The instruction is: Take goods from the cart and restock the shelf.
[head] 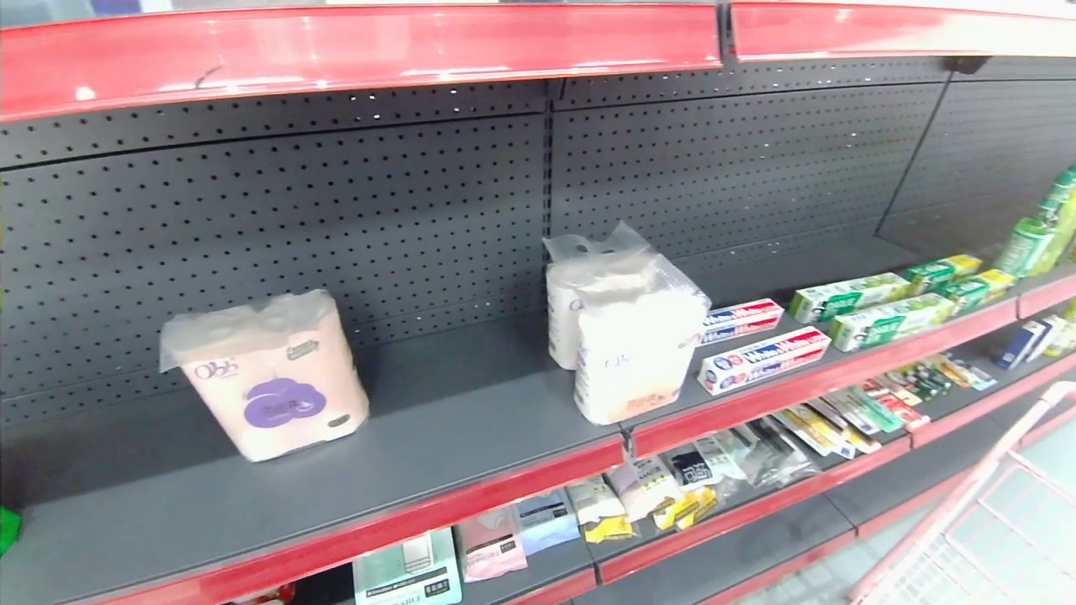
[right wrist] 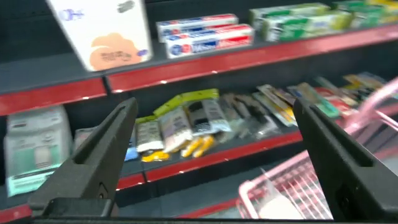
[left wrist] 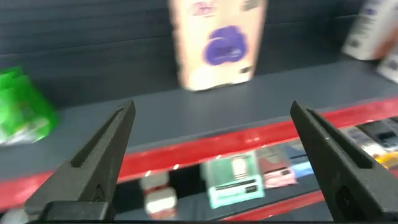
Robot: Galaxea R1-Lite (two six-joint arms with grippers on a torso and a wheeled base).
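A pink tissue pack with a purple label (head: 269, 374) stands on the grey shelf deck (head: 454, 420), left of middle. Two white tissue packs (head: 626, 336) stand close together near the shelf's red front edge. In the left wrist view my left gripper (left wrist: 212, 109) is open and holds nothing; it faces the pink pack (left wrist: 217, 43) from in front of the shelf edge. My right gripper (right wrist: 216, 107) is also open and holds nothing, out in front of the lower shelves, with the pink cart (right wrist: 298, 186) below it. A white pack (right wrist: 106, 31) stands on the shelf beyond.
Red-and-blue toothpaste boxes (head: 761, 344) and green ones (head: 874, 307) lie right of the white packs, with green bottles (head: 1038, 227) farther right. Small packets (head: 656, 496) fill the lower shelf. The cart's pink wire frame (head: 992, 521) is at bottom right. A green item (left wrist: 22, 112) sits far left.
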